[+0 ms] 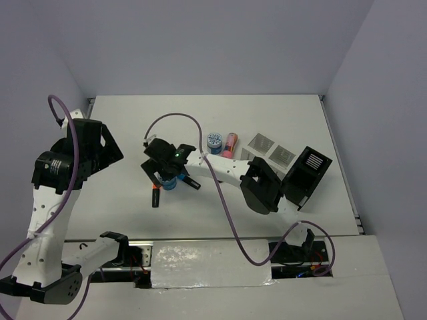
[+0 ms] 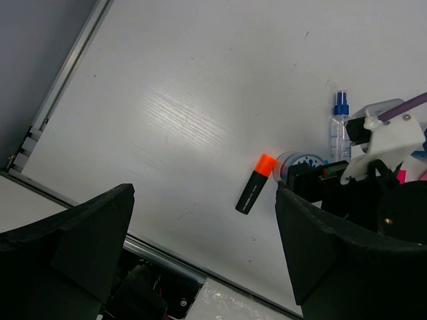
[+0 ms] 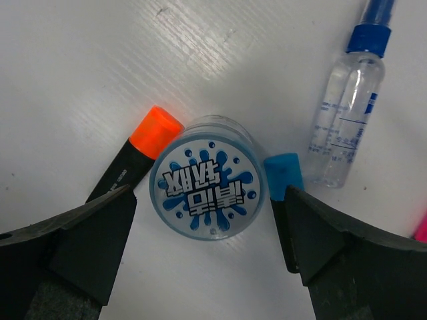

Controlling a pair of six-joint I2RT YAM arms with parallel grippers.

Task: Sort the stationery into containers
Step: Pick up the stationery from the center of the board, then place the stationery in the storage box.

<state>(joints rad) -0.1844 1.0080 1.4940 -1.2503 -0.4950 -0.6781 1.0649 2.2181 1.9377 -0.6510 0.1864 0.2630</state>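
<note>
My right end effector (image 3: 205, 200) hangs straight over the round blue tin (image 3: 207, 187), fingers spread wide with the tin centred between them, lid up. Being round, it has no long axis to line up with. The crowding matters, though. The orange-capped highlighter (image 3: 137, 157) lies against the tin's left side, and the blue-capped highlighter (image 3: 283, 172) sits just beside its right, each close to a finger. The spray bottle (image 3: 347, 113) lies further off.

The right arm reaches leftward across the table (image 1: 120, 127), close beside the black box. My left end effector (image 2: 205, 220) is also spread, and that arm is folded back.
</note>
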